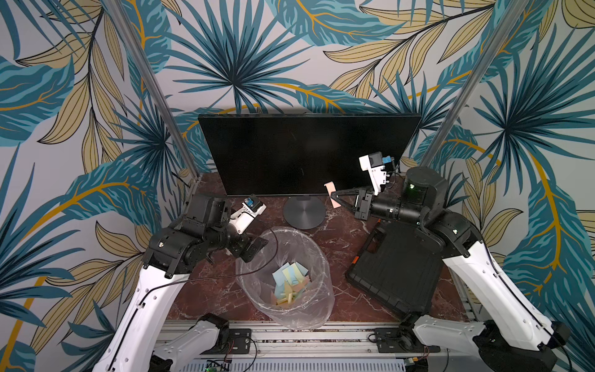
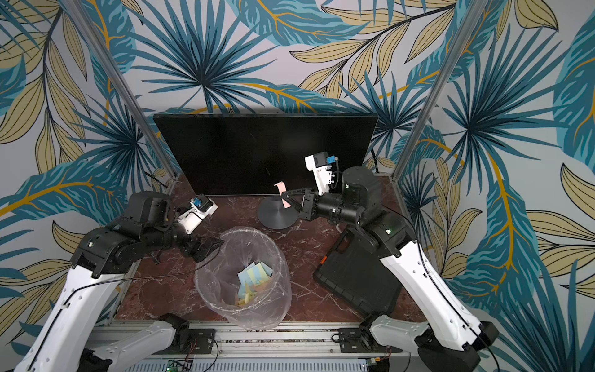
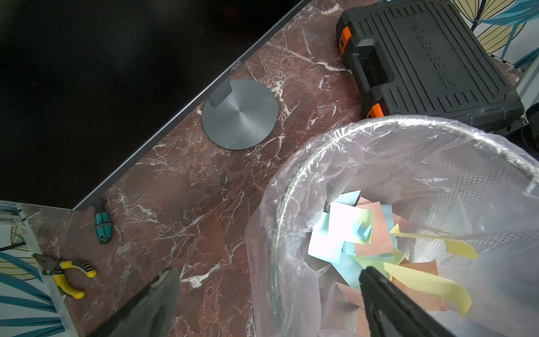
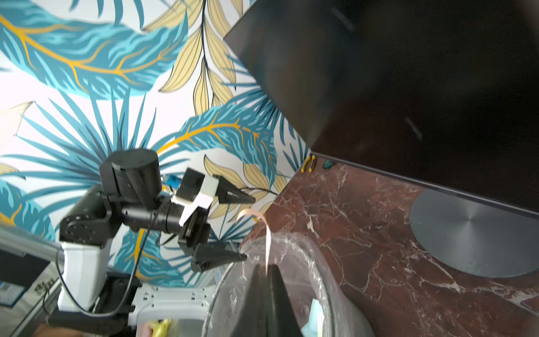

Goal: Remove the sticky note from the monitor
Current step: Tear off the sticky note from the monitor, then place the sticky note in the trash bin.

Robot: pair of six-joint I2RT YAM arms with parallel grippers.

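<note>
The pink note (image 1: 329, 186) is not sitting on the monitor (image 1: 306, 151). The right jaws are pinching it by its lower part and holding it in the air just before the screen's lower edge, near the round base (image 1: 304, 212). In the right wrist view it is curling free of the screen. The left jaws are standing wide and holding nothing, hanging at the rim of the bin (image 1: 296, 319), where many coloured notes (image 1: 289, 283) are lying. In both top views the screen is showing no other note, though the right arm is hiding a small part. So the peeling is looking done. What is remaining, I judge, is dropping this note into the bin.
</note>
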